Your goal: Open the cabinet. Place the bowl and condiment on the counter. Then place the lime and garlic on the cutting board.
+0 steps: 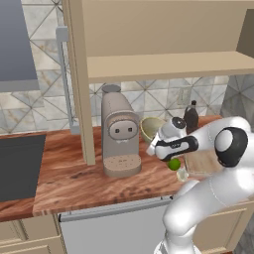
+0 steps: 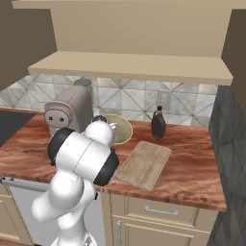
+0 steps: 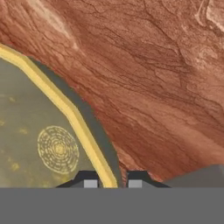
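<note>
Fingers [image 3: 90, 178] of my gripper [image 3: 111, 180] pinch the thin rim of the round olive-beige bowl [image 3: 39, 131], 1 tip on each side of the wall. I see the bowl on the reddish-brown wood-grain counter [image 1: 74, 178], between the beige coffee machine [image 1: 119, 131] and the light tan wooden cutting board [image 2: 143, 164]. The dark brown bottle [image 2: 158, 123] stands behind the board. A bright green lime [image 1: 174, 164] and pale garlic bulb [image 1: 182, 174] lie at the board's left edge. The beige wall cabinet [image 1: 158, 39] hangs open above.
</note>
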Controlling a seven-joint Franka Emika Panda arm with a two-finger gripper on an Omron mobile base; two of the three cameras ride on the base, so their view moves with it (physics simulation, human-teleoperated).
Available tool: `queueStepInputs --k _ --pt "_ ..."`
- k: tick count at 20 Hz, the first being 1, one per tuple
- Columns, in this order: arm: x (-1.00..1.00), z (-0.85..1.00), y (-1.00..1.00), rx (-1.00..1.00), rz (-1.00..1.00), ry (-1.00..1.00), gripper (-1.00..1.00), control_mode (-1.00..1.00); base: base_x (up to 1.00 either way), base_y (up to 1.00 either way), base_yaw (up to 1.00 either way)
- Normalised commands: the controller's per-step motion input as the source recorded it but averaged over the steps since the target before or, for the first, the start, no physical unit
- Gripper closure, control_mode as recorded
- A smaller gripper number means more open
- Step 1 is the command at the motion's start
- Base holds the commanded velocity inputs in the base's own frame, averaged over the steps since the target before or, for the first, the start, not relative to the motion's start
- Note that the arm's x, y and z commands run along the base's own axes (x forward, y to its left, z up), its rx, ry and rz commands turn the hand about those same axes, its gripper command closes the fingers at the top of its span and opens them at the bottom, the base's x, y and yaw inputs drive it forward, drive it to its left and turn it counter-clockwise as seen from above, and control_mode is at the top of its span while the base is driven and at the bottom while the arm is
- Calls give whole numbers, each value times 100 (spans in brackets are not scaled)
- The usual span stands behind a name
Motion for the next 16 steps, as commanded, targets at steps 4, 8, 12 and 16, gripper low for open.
queueStepInputs --k 4,8,12,16 --pt "9 0 -77 -6 29 0 100 -100 0 0 0" --pt "33 1 -41 -11 28 0 -100 -100 0 0 0" --pt "38 5 -29 -12 28 0 -100 -100 0 0 0" --pt "31 10 -41 -8 28 0 -100 -100 0 0 0"
